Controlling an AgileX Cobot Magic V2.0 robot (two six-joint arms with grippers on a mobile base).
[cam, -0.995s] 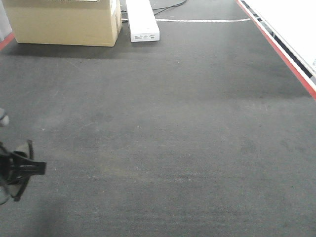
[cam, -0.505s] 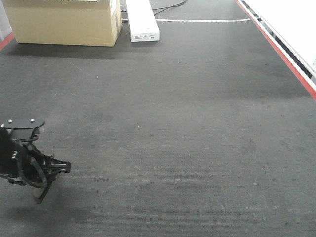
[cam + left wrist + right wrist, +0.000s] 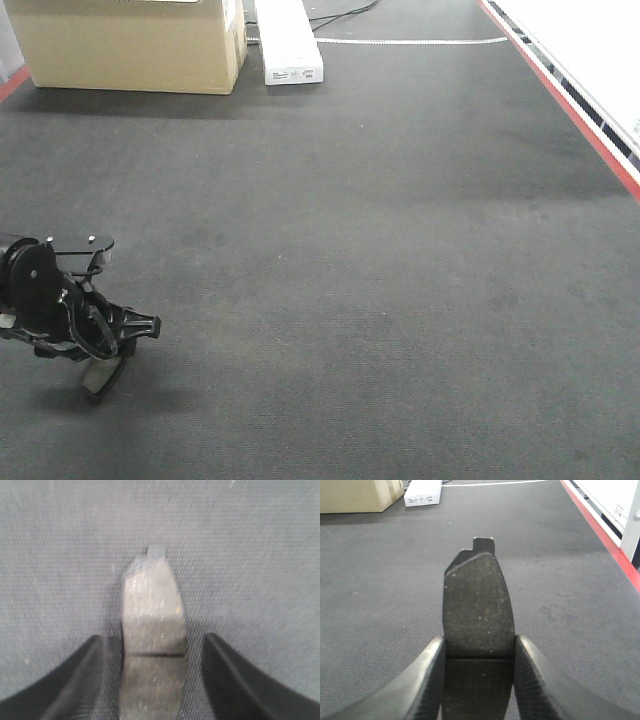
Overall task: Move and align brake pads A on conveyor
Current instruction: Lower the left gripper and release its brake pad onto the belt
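Front view: left gripper (image 3: 120, 355) sits further in from the left edge than half a second back, and lower, with its tip now close over the belt (image 3: 380, 280) and its shadow directly beneath. Left wrist view: left pad (image 3: 152, 605) lies lengthwise between the jaws with a strip of belt showing on each side, so the jaws stand apart and grip nothing. The pad looks set down at near left, though whether it lies flat I cannot tell. Judgement: first placement is made or nearly so; alignment can't be checked yet, as no other pad lies on the belt. Right gripper (image 3: 479, 645) is out of the front view, jaws closed against both edges of right pad (image 3: 477, 595), held above the belt and probably next to go down in line.
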